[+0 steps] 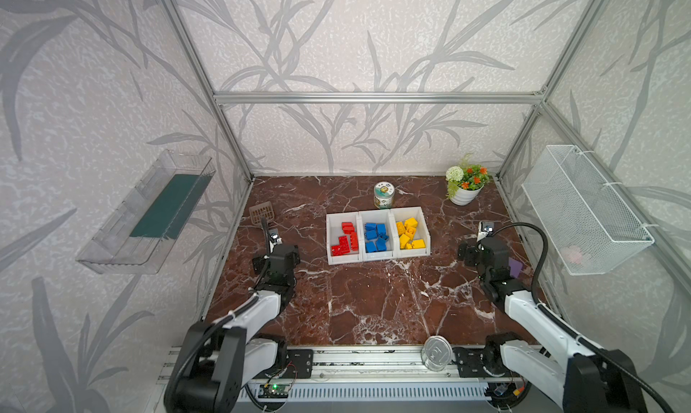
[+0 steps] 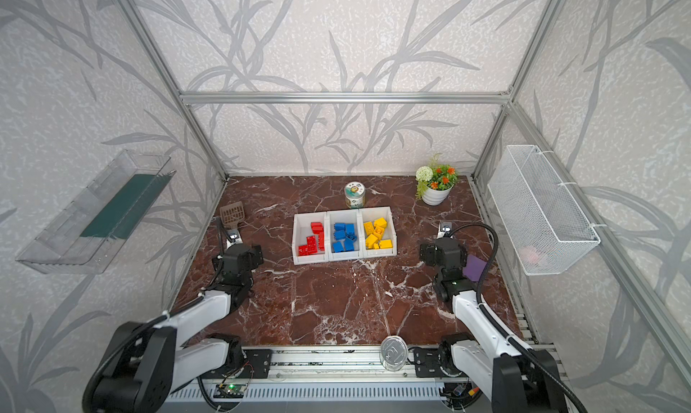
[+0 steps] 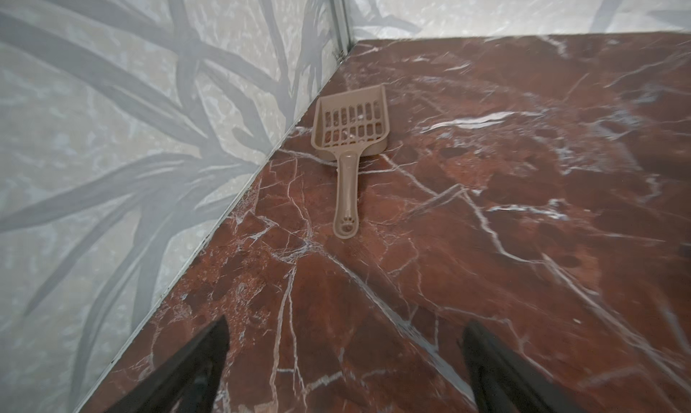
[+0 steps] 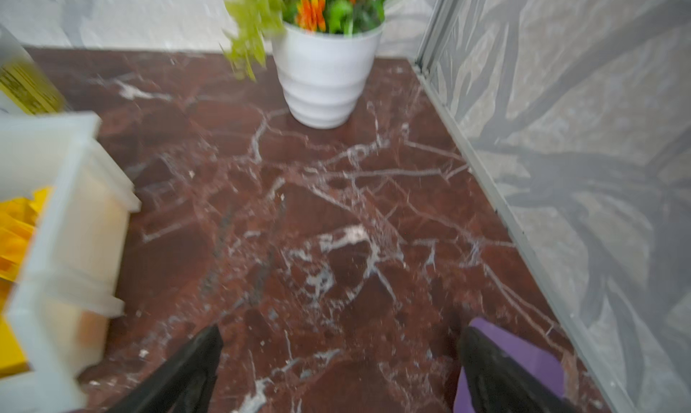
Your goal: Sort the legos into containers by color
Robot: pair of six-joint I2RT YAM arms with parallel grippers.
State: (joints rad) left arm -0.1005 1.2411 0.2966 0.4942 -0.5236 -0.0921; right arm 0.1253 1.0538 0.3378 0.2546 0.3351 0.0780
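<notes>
Nearest, the left gripper and right gripper move above the red-brown marble tabletop, jaws spread wide and empty (just passing over the sides, I judge, since no loose brick lies there to pick). Farther back, three joined white plastic bins hold the small studded plastic bricks by colour: red left, blue middle, yellow right.

Legos sat in containers at table ctr; jar just behind; plant pot back R; scoop far L; tin at front edge
</notes>
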